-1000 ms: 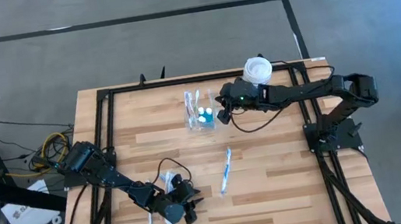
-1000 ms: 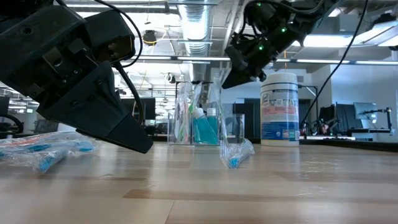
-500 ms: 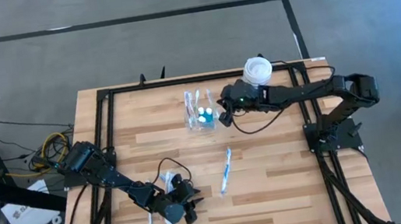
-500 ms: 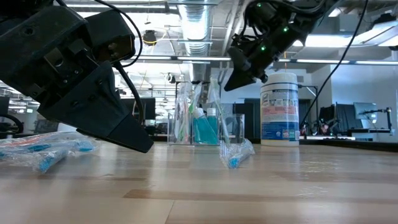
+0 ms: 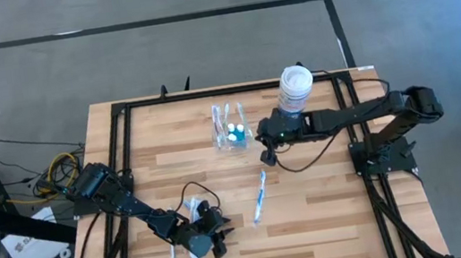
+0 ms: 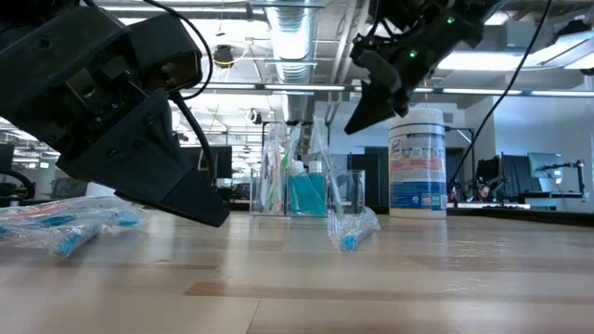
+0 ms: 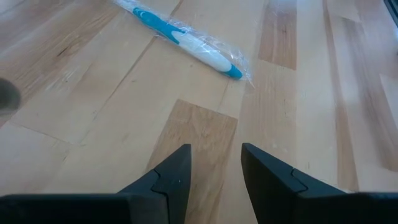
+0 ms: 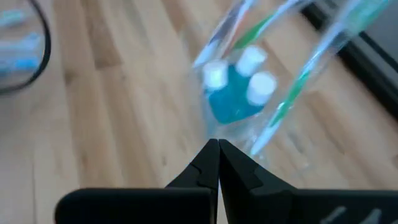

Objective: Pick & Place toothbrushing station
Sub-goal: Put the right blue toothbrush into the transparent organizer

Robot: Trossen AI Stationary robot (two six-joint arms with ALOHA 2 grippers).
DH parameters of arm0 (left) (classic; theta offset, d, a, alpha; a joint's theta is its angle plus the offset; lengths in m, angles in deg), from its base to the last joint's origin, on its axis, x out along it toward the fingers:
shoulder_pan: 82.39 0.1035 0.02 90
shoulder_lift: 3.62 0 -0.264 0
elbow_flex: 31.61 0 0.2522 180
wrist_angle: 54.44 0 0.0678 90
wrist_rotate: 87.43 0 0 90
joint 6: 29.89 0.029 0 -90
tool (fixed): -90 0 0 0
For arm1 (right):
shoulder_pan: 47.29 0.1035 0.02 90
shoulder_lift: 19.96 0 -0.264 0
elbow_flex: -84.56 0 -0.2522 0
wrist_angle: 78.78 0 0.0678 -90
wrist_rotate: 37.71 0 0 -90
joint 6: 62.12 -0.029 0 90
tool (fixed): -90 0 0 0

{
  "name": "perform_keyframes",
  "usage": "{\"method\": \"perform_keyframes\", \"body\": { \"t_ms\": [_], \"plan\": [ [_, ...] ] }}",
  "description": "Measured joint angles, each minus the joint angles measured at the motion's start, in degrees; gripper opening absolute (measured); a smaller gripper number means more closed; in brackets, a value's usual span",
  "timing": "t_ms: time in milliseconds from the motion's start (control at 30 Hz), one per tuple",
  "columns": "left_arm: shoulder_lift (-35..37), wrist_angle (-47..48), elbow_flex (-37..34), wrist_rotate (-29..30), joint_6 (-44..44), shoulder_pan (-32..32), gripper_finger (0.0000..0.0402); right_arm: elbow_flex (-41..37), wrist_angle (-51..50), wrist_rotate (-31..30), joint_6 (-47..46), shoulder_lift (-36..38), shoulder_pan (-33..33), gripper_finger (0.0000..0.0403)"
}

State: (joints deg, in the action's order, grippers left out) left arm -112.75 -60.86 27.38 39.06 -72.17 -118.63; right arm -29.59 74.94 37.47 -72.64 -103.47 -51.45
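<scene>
We see the small clear plastic toothbrushing station (image 5: 231,134) upright at the table's far middle, holding toothbrushes and blue bottles | right gripper (image 5: 263,154) just beside it, raised, fingers pressed together, holding nothing | left gripper (image 5: 219,239) near front edge, fingers parted, empty | wrapped blue-and-white toothbrush (image 5: 259,195) lying between them

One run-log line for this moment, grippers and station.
right gripper: shut, empty, raised beside toothbrushing station | left gripper: jaws apart, empty, low at table's near edge | wrapped toothbrush: lying mid-table
</scene>
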Motion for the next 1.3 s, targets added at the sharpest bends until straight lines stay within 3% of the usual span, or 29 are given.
{"method": "perform_keyframes", "body": {
  "t_ms": [300,467,867,1300],
  "plan": [
    [0.0,-8.8,0.2,0.1,0.3,1.6,0.0137,0.0,-2.9,0.0,-1.1,0.3,4.3,0.0000],
    [0.0,-8.9,1.9,-1.9,1.7,3.7,0.0137,0.0,-2.9,0.0,-1.1,0.3,4.4,0.0007],
    [-5.0,-8.8,8.4,-7.2,5.0,7.4,0.0137,0.0,-2.3,-0.2,-1.1,0.3,4.4,0.0085],
    [-9.2,-8.1,11.8,-10.5,4.2,9.4,0.0137,0.0,-2.4,-0.2,-1.1,0.2,4.4,0.0088]
  ]
}}
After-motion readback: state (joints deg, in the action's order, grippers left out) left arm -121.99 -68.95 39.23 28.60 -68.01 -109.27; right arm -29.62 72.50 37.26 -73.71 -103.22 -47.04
